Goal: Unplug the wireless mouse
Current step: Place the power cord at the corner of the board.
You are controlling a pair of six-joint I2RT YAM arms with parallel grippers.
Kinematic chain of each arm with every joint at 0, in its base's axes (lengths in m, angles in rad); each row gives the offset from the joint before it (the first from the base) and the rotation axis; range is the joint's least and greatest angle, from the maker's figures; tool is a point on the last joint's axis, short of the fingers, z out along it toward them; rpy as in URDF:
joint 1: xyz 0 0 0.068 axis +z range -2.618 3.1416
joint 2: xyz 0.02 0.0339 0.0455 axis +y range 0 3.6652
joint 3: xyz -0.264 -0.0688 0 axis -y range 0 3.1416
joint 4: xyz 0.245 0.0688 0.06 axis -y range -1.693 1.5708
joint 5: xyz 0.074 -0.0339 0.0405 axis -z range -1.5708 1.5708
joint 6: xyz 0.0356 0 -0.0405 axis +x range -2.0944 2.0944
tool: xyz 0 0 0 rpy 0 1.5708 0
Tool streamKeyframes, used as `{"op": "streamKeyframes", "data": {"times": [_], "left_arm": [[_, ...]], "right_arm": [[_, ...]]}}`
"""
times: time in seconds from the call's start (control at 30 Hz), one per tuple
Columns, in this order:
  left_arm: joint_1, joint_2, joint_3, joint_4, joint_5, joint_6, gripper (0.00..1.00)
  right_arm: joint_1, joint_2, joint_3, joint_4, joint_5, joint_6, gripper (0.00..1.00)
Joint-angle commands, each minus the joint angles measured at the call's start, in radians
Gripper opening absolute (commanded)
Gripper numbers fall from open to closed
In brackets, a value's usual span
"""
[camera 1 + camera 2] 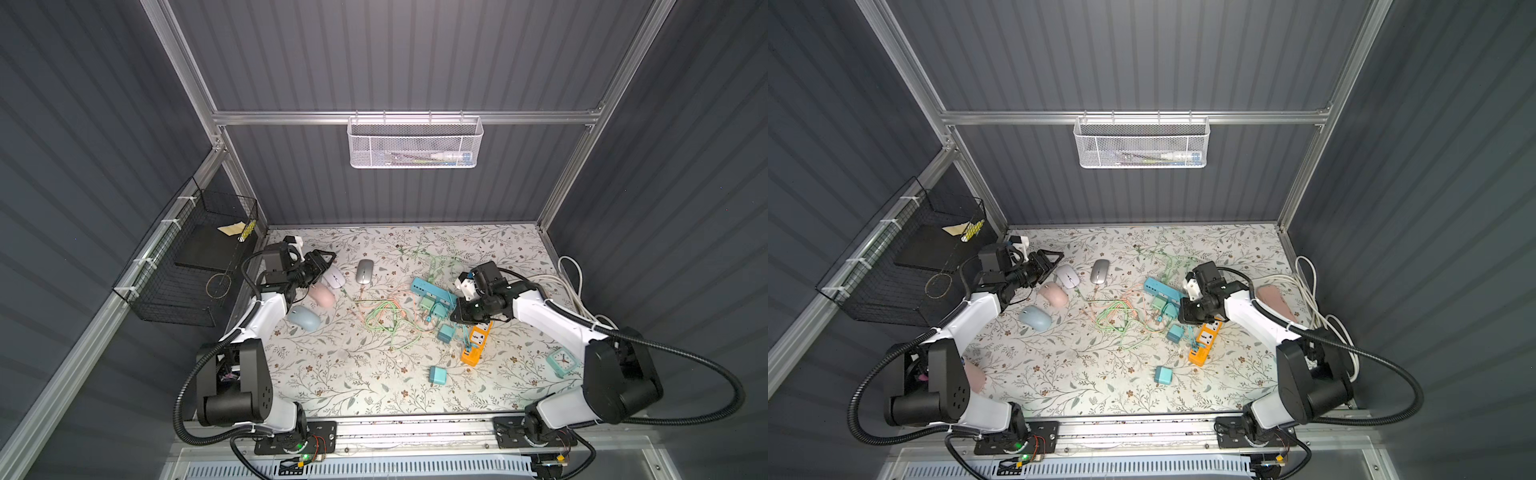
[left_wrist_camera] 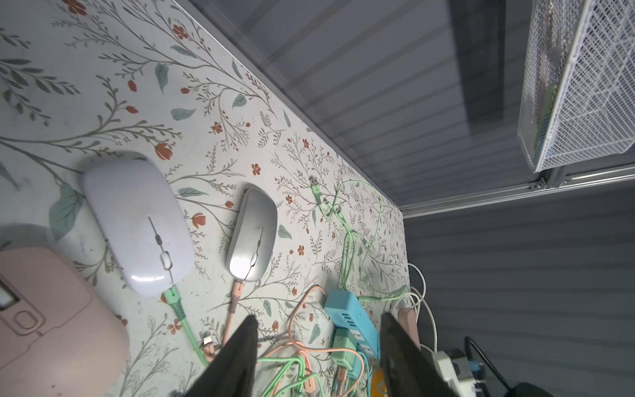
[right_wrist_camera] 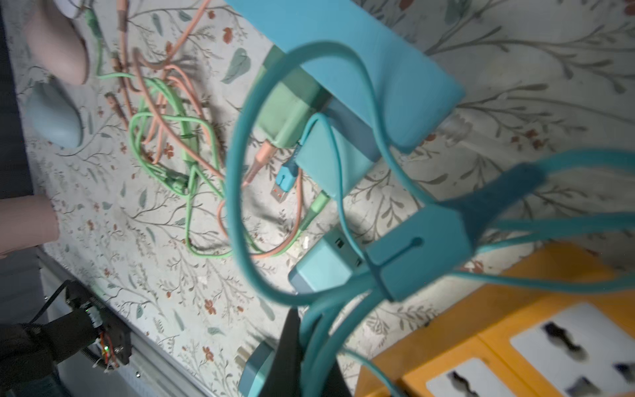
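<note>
Left gripper (image 2: 318,357) fingers stand apart and empty, near the white mouse (image 2: 137,223), whose green plug (image 2: 173,299) sits seated. Right gripper (image 3: 309,361), well apart from that mouse, pinches the teal cable (image 3: 235,178). A sideways tug could drag the light mouse. The silver mouse (image 2: 252,233) and pink mouse (image 2: 51,326) crowd beside it.

Wide open at the middle of the table (image 1: 353,386) front, nearest the arm bases: only 1 teal charger (image 1: 437,375) there. Bare too along the back wall, behind the mice. Tight at the left: white mouse (image 2: 137,223) just beside pink mouse (image 1: 321,296), silver mouse (image 2: 252,237) near on the other side, narrow lane between white and silver. Cable tangle (image 1: 386,316) across the middle, right off both plugged noses. Further right, blue power strip (image 1: 432,291), orange power strip (image 1: 476,343) and a raised teal cable (image 3: 237,178) loop.
</note>
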Motion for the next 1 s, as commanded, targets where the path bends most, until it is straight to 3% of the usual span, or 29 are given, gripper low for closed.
{"op": "streamKeyframes", "data": {"times": [0.0,0.33,0.63,0.83,0.97], "left_arm": [[-0.002,-0.044,-0.015,0.08,0.046,0.013,0.57],[-0.002,-0.059,-0.037,0.137,0.078,-0.038,0.57],[0.001,-0.048,-0.043,0.167,0.092,-0.062,0.57],[0.003,-0.054,-0.047,0.164,0.09,-0.054,0.57],[0.005,-0.053,-0.045,0.164,0.092,-0.054,0.56]], "right_arm": [[0.007,0.044,0.037,0.021,0.067,-0.025,0.05],[0.008,0.139,0.091,0.008,0.076,-0.053,0.3],[0.021,0.188,0.103,0.021,0.062,-0.075,0.35],[0.03,0.23,0.132,0.009,0.108,-0.104,0.34],[0.032,0.241,0.134,0.006,0.106,-0.11,0.08]]}}
